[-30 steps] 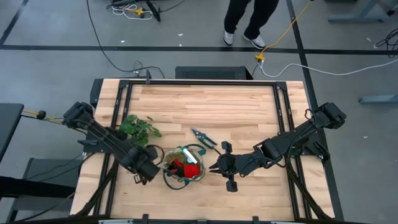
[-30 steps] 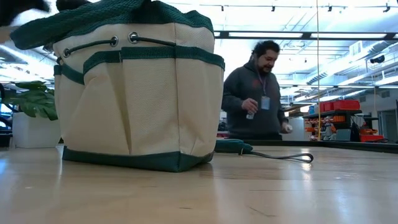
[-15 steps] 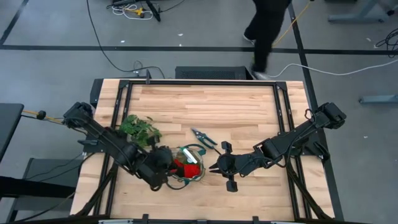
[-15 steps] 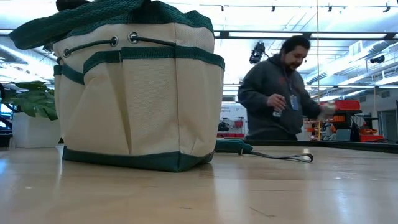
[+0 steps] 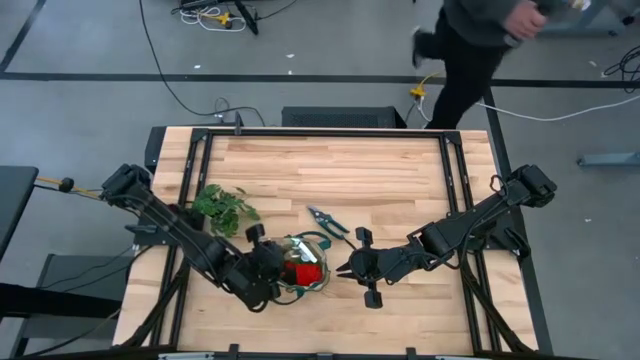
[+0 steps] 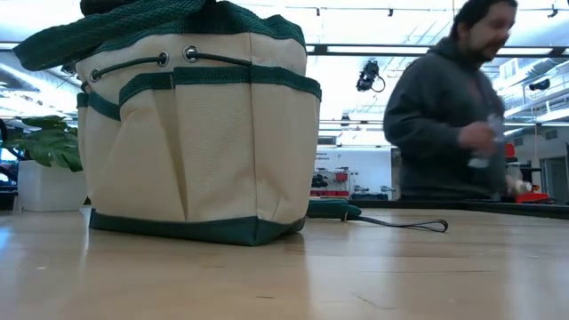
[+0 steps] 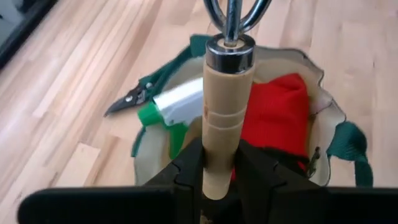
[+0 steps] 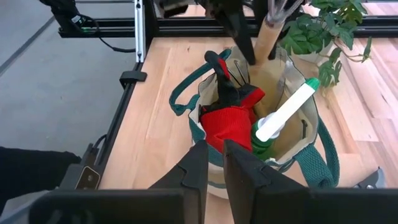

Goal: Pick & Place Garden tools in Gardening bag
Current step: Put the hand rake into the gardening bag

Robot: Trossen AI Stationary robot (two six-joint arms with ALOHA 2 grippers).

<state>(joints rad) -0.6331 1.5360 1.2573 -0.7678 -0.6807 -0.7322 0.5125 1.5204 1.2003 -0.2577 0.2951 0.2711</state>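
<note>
Gripping smooth wooden rake handle (image 7: pixel 222 124) (cylindrical)

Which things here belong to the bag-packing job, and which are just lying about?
Job:
gardening bag
spray bottle
red gloves
hand rake, held by left end effector
pruning shears, on the table

Lying about:
plant sprig
person behind the table

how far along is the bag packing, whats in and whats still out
Done: the red-and-black gloves and the green spray bottle sit inside the gardening bag. In hand: the left gripper is shut on a wooden-handled hand rake, held over the bag's opening. Left: the pruning shears lie on the table beside the bag. The right gripper waits by the bag's right side.
</note>
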